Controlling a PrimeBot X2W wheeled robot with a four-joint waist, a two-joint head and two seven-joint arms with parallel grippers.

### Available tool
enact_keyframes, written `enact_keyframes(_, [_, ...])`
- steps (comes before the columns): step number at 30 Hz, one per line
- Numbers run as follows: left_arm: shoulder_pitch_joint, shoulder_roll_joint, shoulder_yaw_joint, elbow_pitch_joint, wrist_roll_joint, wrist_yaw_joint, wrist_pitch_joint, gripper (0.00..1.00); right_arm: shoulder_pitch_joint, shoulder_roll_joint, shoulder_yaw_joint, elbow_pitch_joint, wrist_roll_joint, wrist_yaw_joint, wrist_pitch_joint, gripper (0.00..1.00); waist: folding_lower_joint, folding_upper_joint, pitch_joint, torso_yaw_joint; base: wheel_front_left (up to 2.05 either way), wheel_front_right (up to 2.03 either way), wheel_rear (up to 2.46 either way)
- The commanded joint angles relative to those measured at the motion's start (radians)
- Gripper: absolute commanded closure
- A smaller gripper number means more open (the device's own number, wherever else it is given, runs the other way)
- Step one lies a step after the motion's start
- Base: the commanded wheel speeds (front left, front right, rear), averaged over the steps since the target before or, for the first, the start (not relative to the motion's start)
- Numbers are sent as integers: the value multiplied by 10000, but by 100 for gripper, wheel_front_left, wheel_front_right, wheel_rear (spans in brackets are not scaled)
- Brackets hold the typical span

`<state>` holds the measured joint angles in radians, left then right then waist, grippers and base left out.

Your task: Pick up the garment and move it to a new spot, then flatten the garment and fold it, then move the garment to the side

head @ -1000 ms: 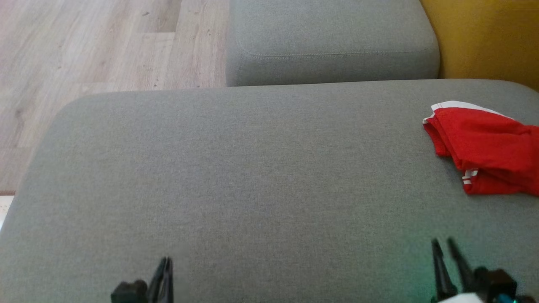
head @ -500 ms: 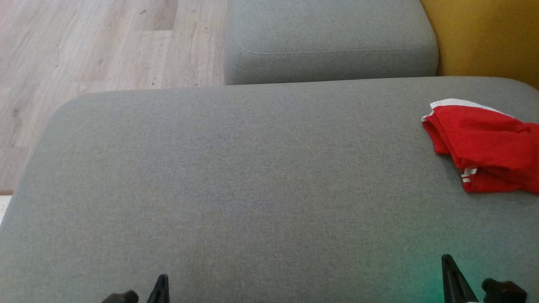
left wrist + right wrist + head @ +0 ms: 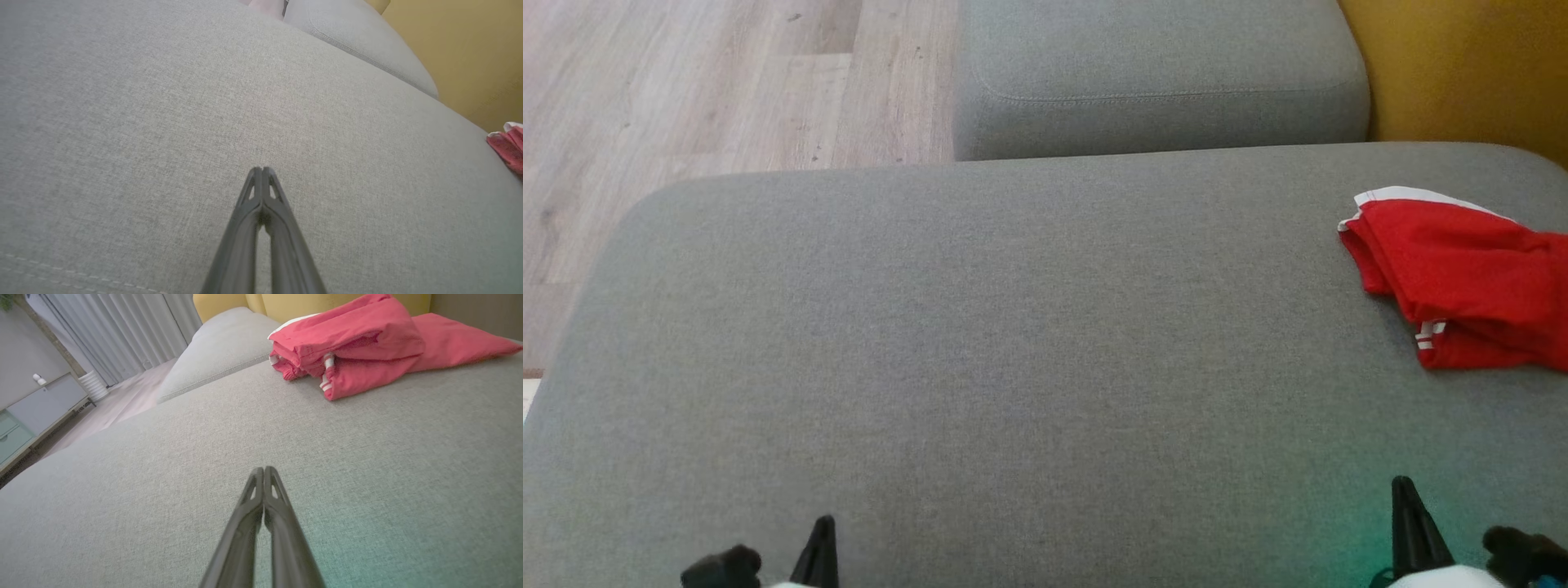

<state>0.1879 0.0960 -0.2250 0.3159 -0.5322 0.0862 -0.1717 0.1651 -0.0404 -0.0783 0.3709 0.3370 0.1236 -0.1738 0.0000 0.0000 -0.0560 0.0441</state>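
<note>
Lower left: left gripper point(image 3: 823, 523), jaws pressed together on nothing, over the grey cushion point(image 3: 1029, 343). Lower right: right gripper point(image 3: 1403, 485), jaws likewise together, empty. Far right on the cushion: red garment point(image 3: 1462, 269), folded, white-trimmed, well apart from both.

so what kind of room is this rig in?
Probably a home living room: a grey fabric sofa, wood-plank floor, and in the right wrist view long pale curtains and a low cabinet.

Matt woven grey cushion point(image 3: 1013, 327); soft red cloth garment point(image 3: 1462, 278); floor point(image 3: 686, 82) seemingly wood.
</note>
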Motion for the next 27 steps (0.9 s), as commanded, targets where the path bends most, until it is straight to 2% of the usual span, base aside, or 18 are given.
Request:
enact_keyframes(1, [-553,49,226,-350,-231,-62,45,100,-550,-27,-31,-375,287,17,83,100,0,0,6,-4,0,0,0])
enact_keyframes(27, [-1187,-36,1003,-460,-3108,-626,739,100,-1133,-46,-117,-614,3613,32,829,100,0,0,163,-121,0,0,0])
